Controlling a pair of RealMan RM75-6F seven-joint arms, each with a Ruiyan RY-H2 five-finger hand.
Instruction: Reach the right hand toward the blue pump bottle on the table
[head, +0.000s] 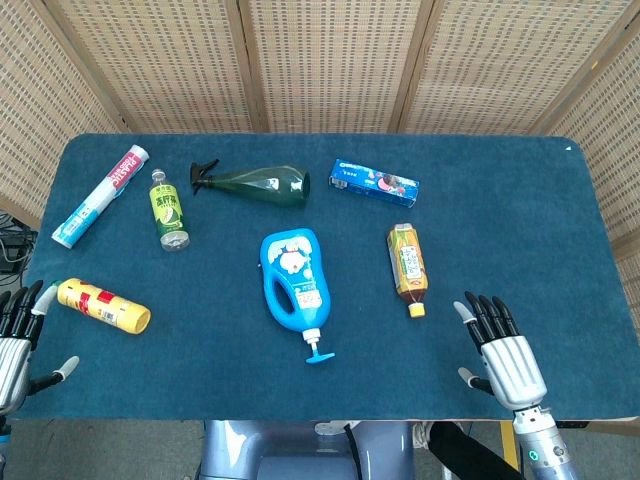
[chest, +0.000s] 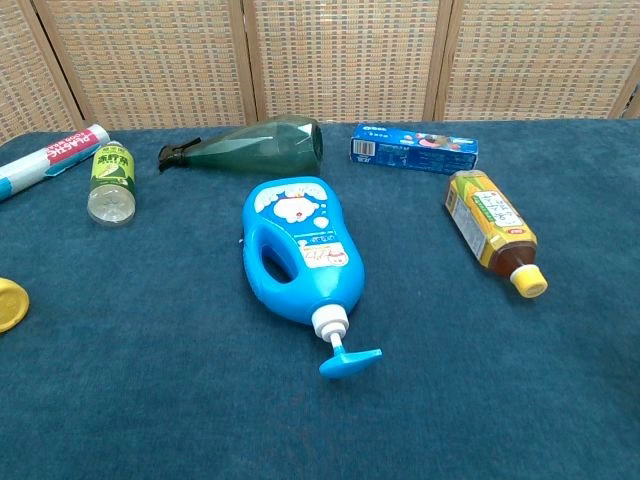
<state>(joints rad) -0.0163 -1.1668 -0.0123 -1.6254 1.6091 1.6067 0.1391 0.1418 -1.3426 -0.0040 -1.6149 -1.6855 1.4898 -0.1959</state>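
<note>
Blue pump bottle (head: 291, 278) lay flat near the middle of the worktop (head: 500, 230), its base toward the far edge and its white collar and blue pump head toward the near edge. Well apart from it, the right hand (head: 505, 357) hovered near the near right corner of the worktop, palm down, fingers spread and pointing toward the far edge, holding nothing; the chest view did not show it. The left hand (head: 14, 345) hovered at the near left corner, partly cut off by the frame, its fingers apart and empty.

Between the pump bottle and the right edge lay an amber tea bottle (head: 408, 266) with a yellow cap, cap toward the near edge, its liquid showing brown near the neck. A blue toothpaste box (head: 374, 183) lay beyond it toward the far edge. A dark green spray bottle (head: 255, 184) lay on its side beyond the pump bottle; whether it held anything could not be told. Toward the left edge lay a small green-labelled bottle (head: 167, 208), a white tube (head: 100, 196) and a yellow can (head: 103, 305).
</note>
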